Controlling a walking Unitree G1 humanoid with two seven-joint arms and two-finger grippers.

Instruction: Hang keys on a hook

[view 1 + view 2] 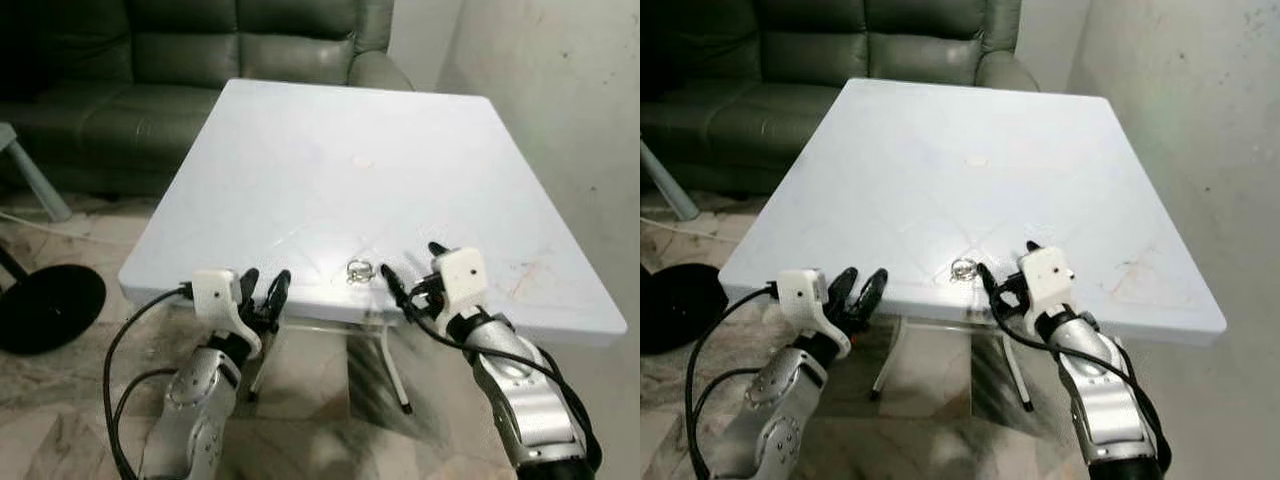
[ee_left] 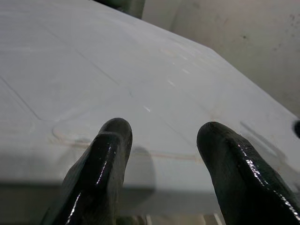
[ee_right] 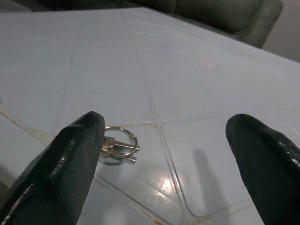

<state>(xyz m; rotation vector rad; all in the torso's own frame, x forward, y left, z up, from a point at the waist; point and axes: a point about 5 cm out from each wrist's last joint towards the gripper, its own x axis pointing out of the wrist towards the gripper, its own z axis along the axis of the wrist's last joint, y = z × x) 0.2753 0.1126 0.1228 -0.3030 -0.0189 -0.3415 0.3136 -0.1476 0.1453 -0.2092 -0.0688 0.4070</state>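
A small bunch of silver metal keys on a thin round wire ring lies flat on the white table near its front edge, just beside the right gripper; one ring is plain to see, but the keys on it are too small to count. The pale, smooth plastic square table carries faint moulded lines that cross like tile joints, a glossy sheen, a small round mark toward its middle, and reddish scuffs near its right front corner. The right gripper hovers low over that front edge with its two long, shiny black fingers spread wide, the keys sitting close to the inner side of one finger but not touched; a white boxy housing sits on its wrist above a silver arm with black cables. The left gripper hangs at the front edge of the table, well apart from the keys, its two rounded black fingers parted with nothing between them. Beyond the table stands a dark green leather sofa with padded cushions; a black round base rests on the mottled marble floor to the left; a rough pale wall rises on the right.
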